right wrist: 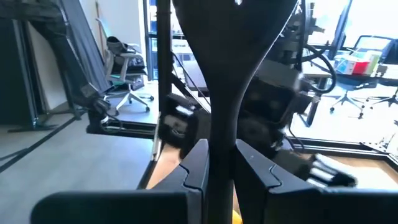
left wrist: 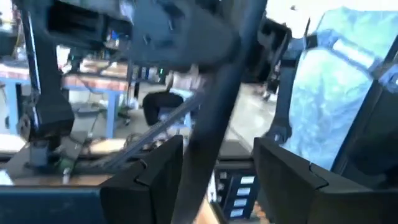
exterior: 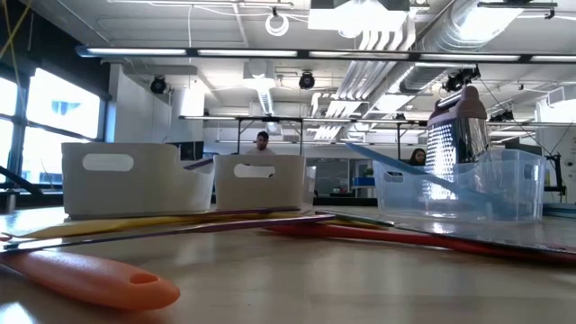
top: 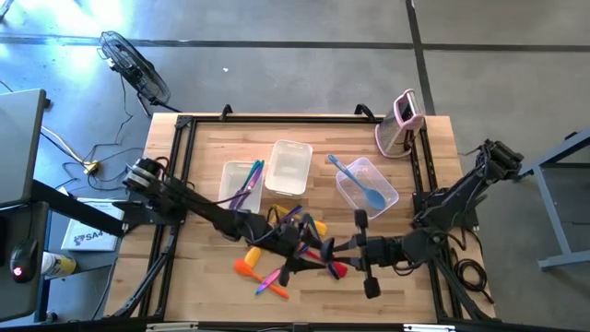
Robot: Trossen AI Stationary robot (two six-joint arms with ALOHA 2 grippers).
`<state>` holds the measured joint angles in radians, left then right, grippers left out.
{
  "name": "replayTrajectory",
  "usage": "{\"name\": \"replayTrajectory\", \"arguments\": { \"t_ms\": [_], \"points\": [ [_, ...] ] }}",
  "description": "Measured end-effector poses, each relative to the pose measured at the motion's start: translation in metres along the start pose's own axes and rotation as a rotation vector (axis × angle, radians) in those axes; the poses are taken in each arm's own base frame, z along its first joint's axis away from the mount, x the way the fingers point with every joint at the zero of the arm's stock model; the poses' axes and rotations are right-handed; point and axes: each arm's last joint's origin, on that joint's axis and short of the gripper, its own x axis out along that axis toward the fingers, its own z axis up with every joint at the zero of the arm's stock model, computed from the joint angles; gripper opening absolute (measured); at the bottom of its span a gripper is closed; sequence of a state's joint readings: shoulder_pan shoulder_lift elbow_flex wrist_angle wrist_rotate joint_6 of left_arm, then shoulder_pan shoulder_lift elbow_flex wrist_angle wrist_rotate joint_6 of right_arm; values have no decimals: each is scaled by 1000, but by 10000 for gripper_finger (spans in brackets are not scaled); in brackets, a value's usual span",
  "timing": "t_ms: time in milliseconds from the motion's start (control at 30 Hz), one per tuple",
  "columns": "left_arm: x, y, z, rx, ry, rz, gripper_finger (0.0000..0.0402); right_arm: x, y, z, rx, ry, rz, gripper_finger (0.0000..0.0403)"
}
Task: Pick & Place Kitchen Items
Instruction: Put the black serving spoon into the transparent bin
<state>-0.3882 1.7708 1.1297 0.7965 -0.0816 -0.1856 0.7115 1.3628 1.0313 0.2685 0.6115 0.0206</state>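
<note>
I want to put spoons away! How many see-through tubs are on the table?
1: right tub with a blue spoon.
</note>
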Motion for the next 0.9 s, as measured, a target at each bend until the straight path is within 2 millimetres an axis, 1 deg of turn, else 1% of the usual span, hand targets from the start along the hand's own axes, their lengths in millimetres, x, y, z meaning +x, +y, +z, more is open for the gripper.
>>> {"name": "replayTrajectory", "arguments": {
  "t_ms": [267,367,567,633,733,867,900],
  "points": [
    [19,-1,-3,3,31,-23,191,2,-3,1,-9,-8,-1,39],
    [20,0,-7,28,37,-14,191,2,-3,1,-10,-10,-1,39],
    [19,1,-6,32,39,17,190,2,-3,1,-12,-8,-6,39],
    [19,1,-6,32,37,20,183,2,-3,1,-12,-8,-7,39],
    [19,2,-8,34,49,50,158,3,-3,0,-14,-6,-7,39],
    [19,3,-9,52,55,81,92,3,-3,-1,5,2,-13,39],
    [19,3,-8,58,52,93,82,3,-3,-1,18,2,-13,39]
  ]
}}
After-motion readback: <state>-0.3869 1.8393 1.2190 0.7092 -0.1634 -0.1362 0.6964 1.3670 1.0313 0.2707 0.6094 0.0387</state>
